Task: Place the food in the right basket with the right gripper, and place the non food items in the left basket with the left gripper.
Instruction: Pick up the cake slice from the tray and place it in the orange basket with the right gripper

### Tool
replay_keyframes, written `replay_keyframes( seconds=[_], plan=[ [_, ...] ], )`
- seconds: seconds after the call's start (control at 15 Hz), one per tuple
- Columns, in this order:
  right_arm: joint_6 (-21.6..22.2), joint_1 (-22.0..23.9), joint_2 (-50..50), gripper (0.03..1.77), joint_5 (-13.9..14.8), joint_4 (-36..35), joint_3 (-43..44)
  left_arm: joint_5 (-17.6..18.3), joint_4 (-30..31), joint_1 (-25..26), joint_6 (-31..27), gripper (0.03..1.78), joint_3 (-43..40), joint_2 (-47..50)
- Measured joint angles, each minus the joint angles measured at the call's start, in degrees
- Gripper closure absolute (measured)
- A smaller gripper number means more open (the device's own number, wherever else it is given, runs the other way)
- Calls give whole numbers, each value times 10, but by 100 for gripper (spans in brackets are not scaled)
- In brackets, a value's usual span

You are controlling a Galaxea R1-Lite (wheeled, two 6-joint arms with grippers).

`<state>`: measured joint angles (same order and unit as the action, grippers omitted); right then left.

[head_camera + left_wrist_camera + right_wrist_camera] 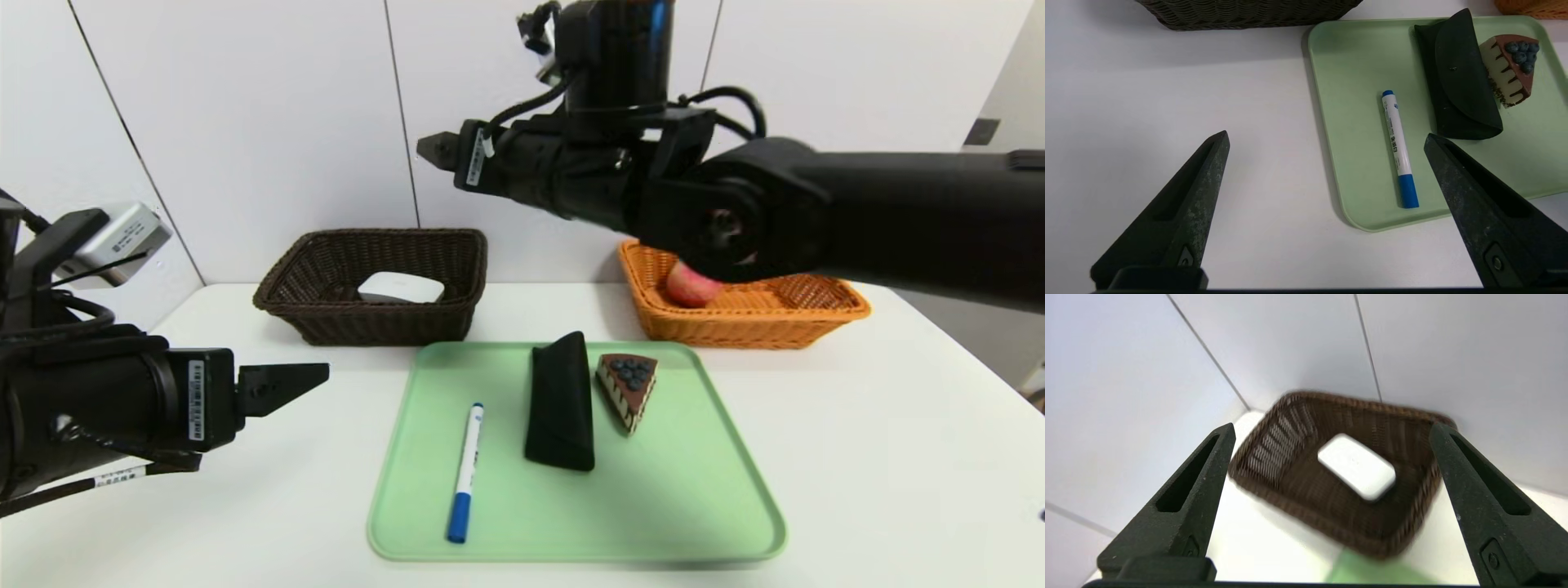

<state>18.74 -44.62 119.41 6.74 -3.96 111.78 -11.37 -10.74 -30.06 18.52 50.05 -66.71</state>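
1. Peach sits in the orange basket, right of frame; our right tool, upper centre, is spread, empty.
2. Cake looks next: we'd lower beside it, mid-frame.
3. Left tool, spread, waits far left.

Tray, one: pale green, rectangular, rounded corners, low raised rim; lying flat, toward six o'clock in the head view. Surface, one: white, smooth; directly beneath the tray. Wall panels, several: white, upright, divided by thin dark seams; behind the surface, toward twelve o'clock.
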Motion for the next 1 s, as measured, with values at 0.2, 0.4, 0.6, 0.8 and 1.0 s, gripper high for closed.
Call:
replay_keyframes(
  seconds=[0.2,0.4,0.6,0.8,1.0],
  plan=[
    [-2,-16,-66,14,47,161,-1,2,0,0,1,12,-2,22],
    [17,-25,-106,12,105,339,-3,18,4,-2,3,12,-2,34],
    [94,-19,-123,11,110,523,-4,46,5,-2,8,12,-2,38],
    [180,25,-108,11,80,631,-4,51,5,-2,8,12,-1,48],
    [234,73,-76,11,33,658,-4,52,4,-1,8,12,-3,57]
  ],
)
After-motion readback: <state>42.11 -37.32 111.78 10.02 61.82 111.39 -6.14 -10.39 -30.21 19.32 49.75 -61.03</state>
